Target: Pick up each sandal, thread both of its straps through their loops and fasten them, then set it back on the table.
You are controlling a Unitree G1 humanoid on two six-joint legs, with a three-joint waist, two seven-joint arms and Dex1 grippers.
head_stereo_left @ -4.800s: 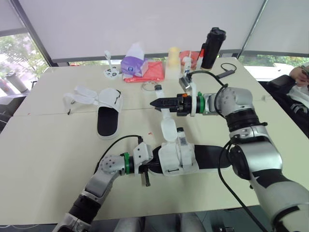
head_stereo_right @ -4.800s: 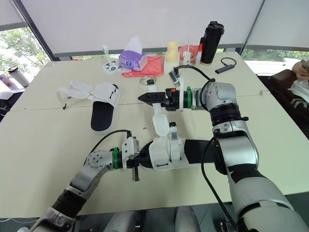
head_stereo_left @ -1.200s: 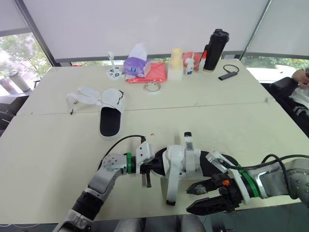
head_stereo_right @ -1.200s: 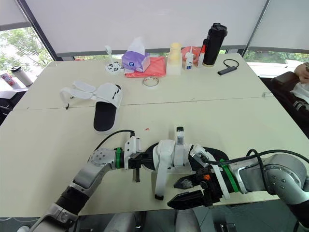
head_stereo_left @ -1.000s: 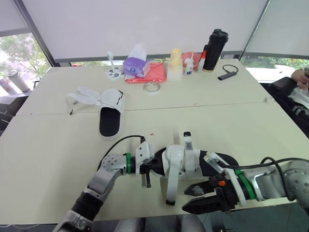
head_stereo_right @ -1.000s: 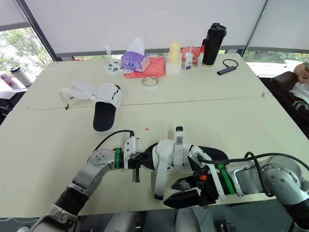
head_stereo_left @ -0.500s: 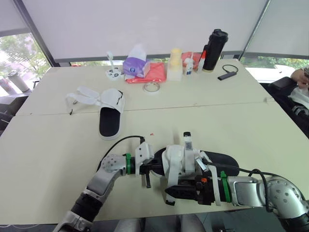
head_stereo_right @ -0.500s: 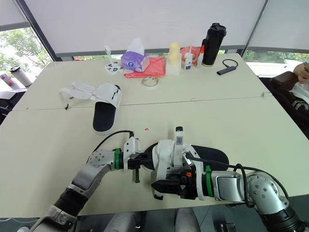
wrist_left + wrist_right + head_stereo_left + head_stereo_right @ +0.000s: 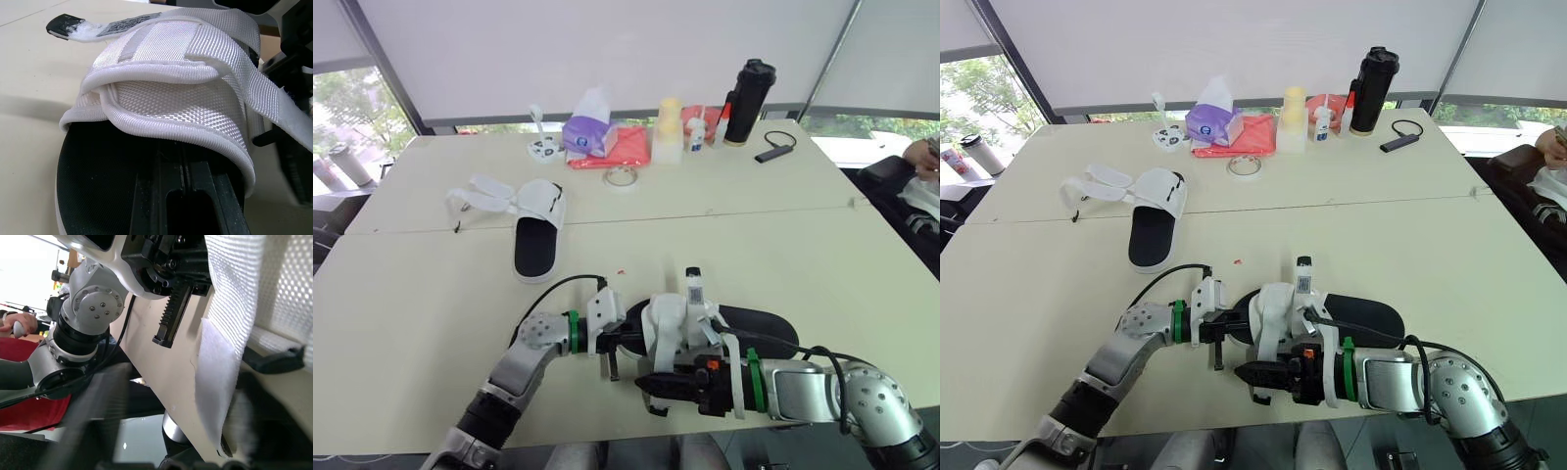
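Note:
The near sandal (image 9: 683,323), white-strapped on a black sole, lies at the table's front centre. My left gripper (image 9: 612,343) is shut on its toe end; in the left wrist view the fingers (image 9: 181,196) lie together on the sole under the white upper (image 9: 181,98). One loose strap (image 9: 220,382) hangs off the sandal's front side. My right gripper (image 9: 651,384) reaches in from the right along the table's front edge, and the strap's end sits between its parted fingers. The second sandal (image 9: 536,230) lies at the left with its straps spread open.
Along the far edge stand a purple tissue pack (image 9: 585,132), a red cloth (image 9: 625,147), a tape roll (image 9: 622,176), a yellow cup (image 9: 668,127) and a black bottle (image 9: 749,98). A black cable (image 9: 773,152) lies beside them. A person's hand (image 9: 925,157) shows at the right edge.
My right gripper has slid left along the front edge to the hanging strap, and its fingers have narrowed around it. The left gripper and the sandal have stayed put.

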